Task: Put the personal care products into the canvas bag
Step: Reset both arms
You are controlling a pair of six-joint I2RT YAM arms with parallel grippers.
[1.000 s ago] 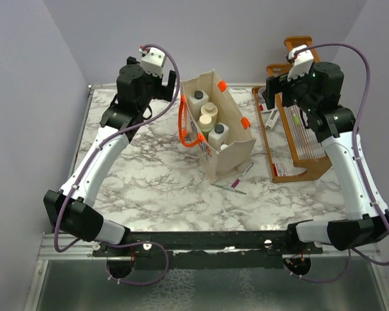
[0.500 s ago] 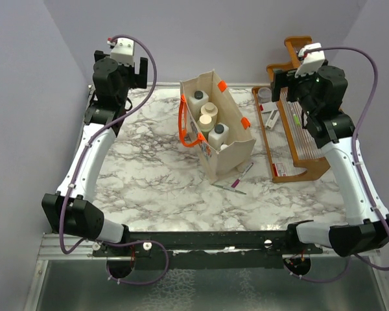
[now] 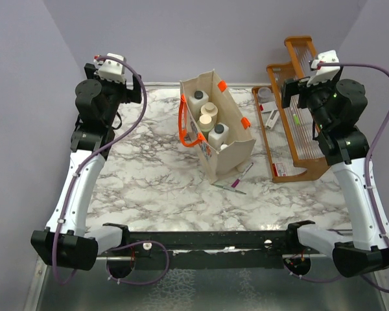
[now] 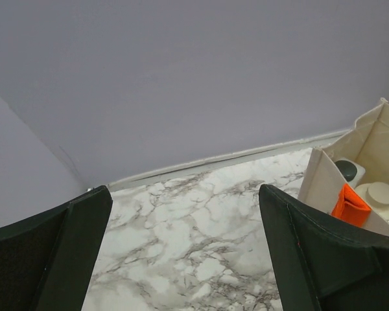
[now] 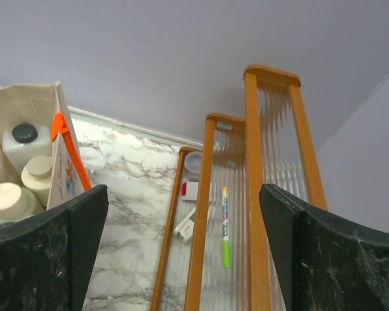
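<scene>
The canvas bag (image 3: 228, 144) stands upright mid-table with orange handles. Inside it are a white bottle with a dark cap (image 3: 198, 98), two cream-capped bottles (image 3: 208, 114) and a white bottle with a grey cap (image 3: 218, 133). My left gripper (image 3: 131, 92) is raised at the far left, well away from the bag, open and empty (image 4: 181, 259). Its view shows the bag's corner (image 4: 376, 133) at the right. My right gripper (image 3: 289, 91) is raised over the rack, open and empty (image 5: 181, 259). The bag (image 5: 26, 107) and its bottles show at the left of that view.
An orange wooden slatted rack (image 3: 298, 170) stands right of the bag and holds a green marker (image 5: 225, 228), a small white item and a round jar (image 3: 266, 95). Two pens (image 3: 236, 179) lie on the marble in front of the bag. Walls are close behind.
My left arm has swung left and back, away from the bag's rim, to the far left corner. My right arm has drawn back to the right and risen a little.
</scene>
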